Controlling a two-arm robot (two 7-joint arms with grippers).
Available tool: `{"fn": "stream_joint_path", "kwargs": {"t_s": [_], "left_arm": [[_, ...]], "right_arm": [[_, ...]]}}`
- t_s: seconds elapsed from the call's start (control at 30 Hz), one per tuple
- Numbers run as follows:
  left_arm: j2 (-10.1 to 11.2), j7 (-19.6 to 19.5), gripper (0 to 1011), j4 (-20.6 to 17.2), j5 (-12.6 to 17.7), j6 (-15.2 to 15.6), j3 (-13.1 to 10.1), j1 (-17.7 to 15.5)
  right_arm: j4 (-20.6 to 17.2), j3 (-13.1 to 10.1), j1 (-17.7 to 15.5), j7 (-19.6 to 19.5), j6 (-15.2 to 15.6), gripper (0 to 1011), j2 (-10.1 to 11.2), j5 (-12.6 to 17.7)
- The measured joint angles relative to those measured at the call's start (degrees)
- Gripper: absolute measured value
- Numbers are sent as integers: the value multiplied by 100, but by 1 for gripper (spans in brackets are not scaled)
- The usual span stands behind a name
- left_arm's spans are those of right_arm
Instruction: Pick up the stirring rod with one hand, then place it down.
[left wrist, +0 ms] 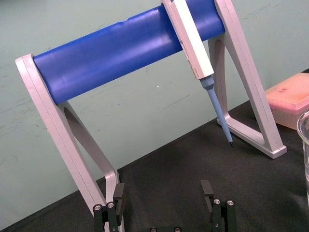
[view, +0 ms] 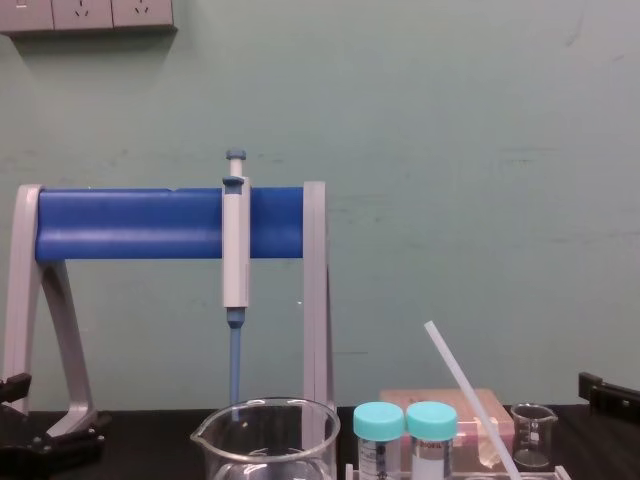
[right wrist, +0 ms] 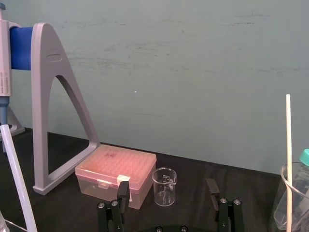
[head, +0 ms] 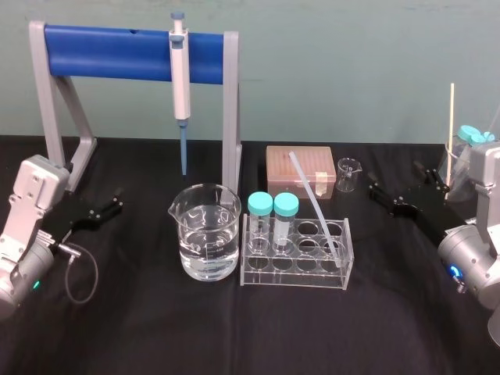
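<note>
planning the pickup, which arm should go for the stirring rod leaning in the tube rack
Right. The stirring rod stands in the right end of the rack, nearer the open right gripper. The left gripper sits farther off, with the large beaker between it and the rod.

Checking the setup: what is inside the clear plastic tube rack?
Two teal-capped tubes at its left; the white translucent stirring rod leans in a right hole, its foot unclear.

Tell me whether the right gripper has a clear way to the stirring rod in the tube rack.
Probably yes. The right gripper, jaws open, sits to the right of the tube rack with bare cloth between. The stirring rod leans out above the rack; the small beaker stands nearby.
</note>
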State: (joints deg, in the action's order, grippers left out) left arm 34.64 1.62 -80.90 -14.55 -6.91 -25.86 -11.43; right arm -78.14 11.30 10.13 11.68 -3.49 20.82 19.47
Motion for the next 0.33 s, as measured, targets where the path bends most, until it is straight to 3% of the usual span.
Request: {"fn": "stream_joint_path", "kwargs": {"t_s": [0.33], "left_arm": [[0, 0, 1000, 0, 0, 0, 0, 0]], "right_arm": [[-4, -4, -5, -11, -8, 1000, 1, 4]]}}
